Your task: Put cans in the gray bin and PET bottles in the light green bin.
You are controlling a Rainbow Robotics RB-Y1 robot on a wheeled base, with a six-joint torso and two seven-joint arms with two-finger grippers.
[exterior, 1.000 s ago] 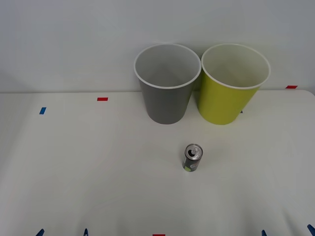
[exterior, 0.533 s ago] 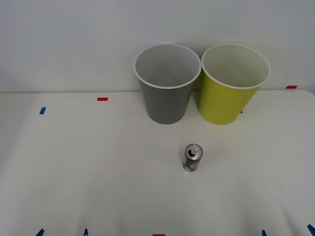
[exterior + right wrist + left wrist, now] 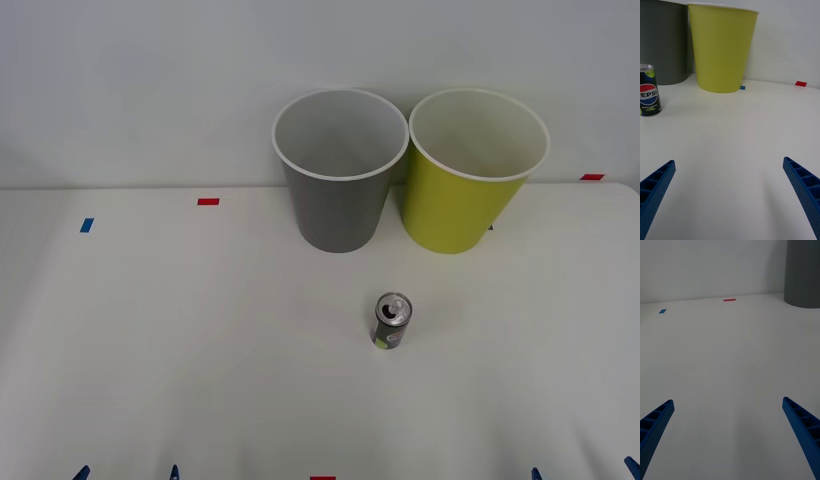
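Observation:
A small dark gray can (image 3: 391, 321) with a silver top stands upright on the white table, in front of the two bins. The right wrist view shows the can (image 3: 649, 95) with a Pepsi label. The gray bin (image 3: 339, 170) stands at the back, and the light green bin (image 3: 474, 171) is right beside it. No PET bottles are in view. My left gripper (image 3: 128, 471) rests open at the table's near edge on the left. My right gripper (image 3: 583, 470) rests open at the near edge on the right, well short of the can. Both hold nothing.
Small red tape marks (image 3: 208, 201) and a blue tape mark (image 3: 86, 225) lie on the table (image 3: 200, 330). A white wall stands close behind the bins. Another red mark (image 3: 592, 177) sits at the far right edge.

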